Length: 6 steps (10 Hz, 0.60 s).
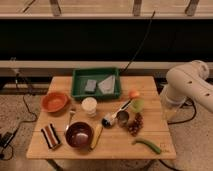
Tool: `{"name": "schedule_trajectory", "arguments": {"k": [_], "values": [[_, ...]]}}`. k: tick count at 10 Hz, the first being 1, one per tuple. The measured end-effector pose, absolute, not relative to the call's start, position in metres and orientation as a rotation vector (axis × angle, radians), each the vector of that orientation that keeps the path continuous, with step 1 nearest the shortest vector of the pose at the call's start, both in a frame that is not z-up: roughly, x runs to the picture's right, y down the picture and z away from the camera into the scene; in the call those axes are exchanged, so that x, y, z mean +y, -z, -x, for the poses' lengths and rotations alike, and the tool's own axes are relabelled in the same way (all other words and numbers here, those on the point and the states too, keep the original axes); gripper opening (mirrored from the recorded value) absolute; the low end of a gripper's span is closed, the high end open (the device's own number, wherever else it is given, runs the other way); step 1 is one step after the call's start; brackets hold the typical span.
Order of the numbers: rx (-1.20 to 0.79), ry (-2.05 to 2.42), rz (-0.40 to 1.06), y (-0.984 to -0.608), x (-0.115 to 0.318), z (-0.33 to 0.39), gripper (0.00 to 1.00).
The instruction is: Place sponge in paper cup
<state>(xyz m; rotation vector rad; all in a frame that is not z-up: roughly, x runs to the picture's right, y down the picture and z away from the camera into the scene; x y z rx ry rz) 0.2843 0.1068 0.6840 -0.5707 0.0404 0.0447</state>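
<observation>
One arm: a white robot arm (187,82) stands off the right side of the wooden table (150,92), well apart from the task's things.
Gripper: out of sight past the visible part of the arm; I cannot tell whether it is wide or narrow.
Sponge: a small grey-blue block (90,85) lying free in the left half of the green tray (75,85) at the back of the table, just beside a paler folded cloth (106,84).
Paper cup: a short cream cup (89,106), upright, just in front of the tray and almost straight ahead of the sponge.
Neighbours: an orange bowl (55,101) to the cup's left, a dark bowl (79,135) in front of it, and a metal cup (122,119) to its right.
Stage: by my reading, the pickup has not yet begun.
Risk, wrong item: the cloth sits so close that a grab could pinch it instead of the sponge, or along with it.
Risk, tray wall: a low approach could catch the rim.
Risk, cup: it looks light, and the sponge is about as wide as its mouth; an off-centre drop could tip it or leave the sponge perched on the rim.
</observation>
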Motion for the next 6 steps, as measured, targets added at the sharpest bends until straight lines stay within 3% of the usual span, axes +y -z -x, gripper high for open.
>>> {"name": "schedule_trajectory", "arguments": {"k": [6], "values": [[0.03, -0.002, 0.565, -0.6876, 0.1008, -0.2801, 0.65]]}}
